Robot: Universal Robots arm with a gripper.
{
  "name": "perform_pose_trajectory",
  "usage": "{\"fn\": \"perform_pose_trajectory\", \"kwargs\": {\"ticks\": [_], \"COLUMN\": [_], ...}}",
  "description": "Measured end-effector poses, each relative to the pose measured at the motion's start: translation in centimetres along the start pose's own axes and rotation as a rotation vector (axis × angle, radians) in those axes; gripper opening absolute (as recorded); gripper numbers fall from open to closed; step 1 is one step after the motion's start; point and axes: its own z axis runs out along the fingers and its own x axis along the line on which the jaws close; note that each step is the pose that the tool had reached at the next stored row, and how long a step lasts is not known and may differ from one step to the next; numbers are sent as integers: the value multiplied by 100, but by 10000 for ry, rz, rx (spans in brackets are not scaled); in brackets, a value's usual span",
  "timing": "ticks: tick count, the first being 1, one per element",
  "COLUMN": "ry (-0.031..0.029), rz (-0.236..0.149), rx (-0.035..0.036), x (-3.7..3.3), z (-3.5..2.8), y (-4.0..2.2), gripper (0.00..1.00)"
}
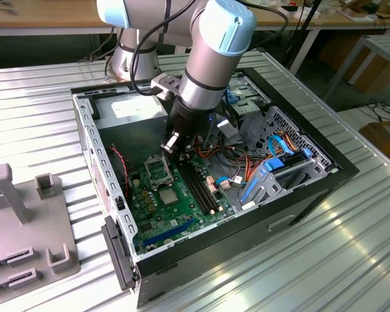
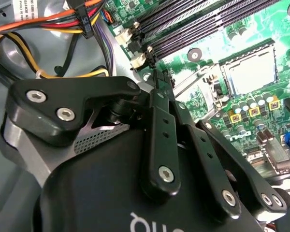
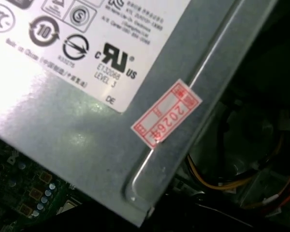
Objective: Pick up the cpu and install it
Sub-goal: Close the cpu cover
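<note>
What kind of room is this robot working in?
Probably a workshop or robotics lab: an open computer case lies on a ribbed metal table, with wooden workbenches and cardboard boxes behind.

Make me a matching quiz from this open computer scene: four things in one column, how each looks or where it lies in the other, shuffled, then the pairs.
Things:
1. cpu
2. memory slots
3. power supply
4. plastic fixture

Descriptions:
A. long, black, lying side by side
B. silver-grey box with a white label
C. light grey, by the exterior view's left edge
D. small silver square, flat on the green board

Pairs: 1-D, 2-A, 3-B, 4-C
</note>
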Motion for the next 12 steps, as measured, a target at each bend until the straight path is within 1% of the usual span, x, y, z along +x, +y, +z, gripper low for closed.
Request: {"fn": "perform_pose_trajectory", "kwargs": {"ticks": [5, 12], "ry": [-17, -17], "rz": [62, 67], "rx": [-22, -23], "x": [-6, -17], "z": [-2, -5], "y": [-3, -10], "gripper": [11, 11]}}
